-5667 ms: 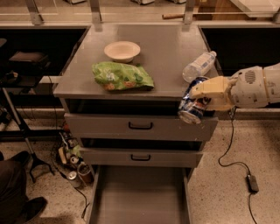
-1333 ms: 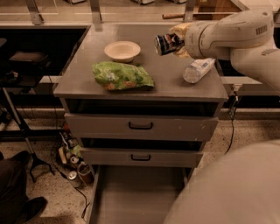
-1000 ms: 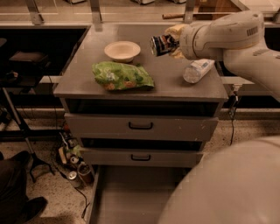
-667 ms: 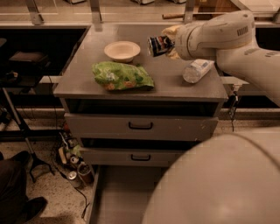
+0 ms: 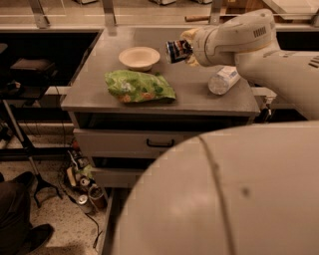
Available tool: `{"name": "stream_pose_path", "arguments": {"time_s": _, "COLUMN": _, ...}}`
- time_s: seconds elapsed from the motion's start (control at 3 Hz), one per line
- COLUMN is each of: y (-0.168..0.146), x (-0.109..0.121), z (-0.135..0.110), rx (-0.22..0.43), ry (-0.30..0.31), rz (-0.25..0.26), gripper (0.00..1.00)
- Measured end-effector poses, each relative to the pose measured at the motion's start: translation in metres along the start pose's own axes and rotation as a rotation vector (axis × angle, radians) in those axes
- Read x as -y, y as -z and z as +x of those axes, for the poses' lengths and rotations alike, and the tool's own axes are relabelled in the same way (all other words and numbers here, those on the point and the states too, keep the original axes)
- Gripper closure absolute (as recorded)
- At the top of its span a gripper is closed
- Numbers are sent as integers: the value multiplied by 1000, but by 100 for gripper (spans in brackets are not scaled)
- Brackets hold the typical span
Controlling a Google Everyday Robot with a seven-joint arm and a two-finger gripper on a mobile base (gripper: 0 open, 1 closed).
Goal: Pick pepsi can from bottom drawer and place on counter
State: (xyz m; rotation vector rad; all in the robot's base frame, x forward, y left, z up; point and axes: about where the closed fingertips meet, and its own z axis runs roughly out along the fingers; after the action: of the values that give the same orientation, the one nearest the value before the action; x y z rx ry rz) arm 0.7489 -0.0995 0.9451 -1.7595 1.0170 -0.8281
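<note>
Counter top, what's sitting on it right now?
A white bowl, a green snack bag and a clear bottle lying on its side. The end effector is letting go of the pepsi can tilted above the counter. The arm hides the far corner behind it.

Speckled pale floor (image 5: 50, 234) at lower left, littered with tangled cables (image 5: 75, 167) and cans (image 5: 82, 200). Black stand legs (image 5: 31, 164) beside them. Dark recess (image 5: 45, 50) behind, under a pale ledge (image 5: 149, 17) with metal posts (image 5: 37, 11). Dim, warm light. Gripper (image 5: 185, 49) aloft over the far surface (image 5: 94, 89), letting go of the pepsi can (image 5: 174, 51).
</note>
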Motion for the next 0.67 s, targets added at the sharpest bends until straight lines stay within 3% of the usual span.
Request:
{"name": "stream_pose_path", "arguments": {"time_s": 0.33, "y": -10, "x": -1, "z": 10, "rx": -49, "ry": -24, "rz": -21, "gripper": 5}}
{"name": "stream_pose_path", "arguments": {"time_s": 0.67, "y": -32, "x": -2, "z": 30, "rx": -87, "ry": -58, "rz": -48, "gripper": 0}}
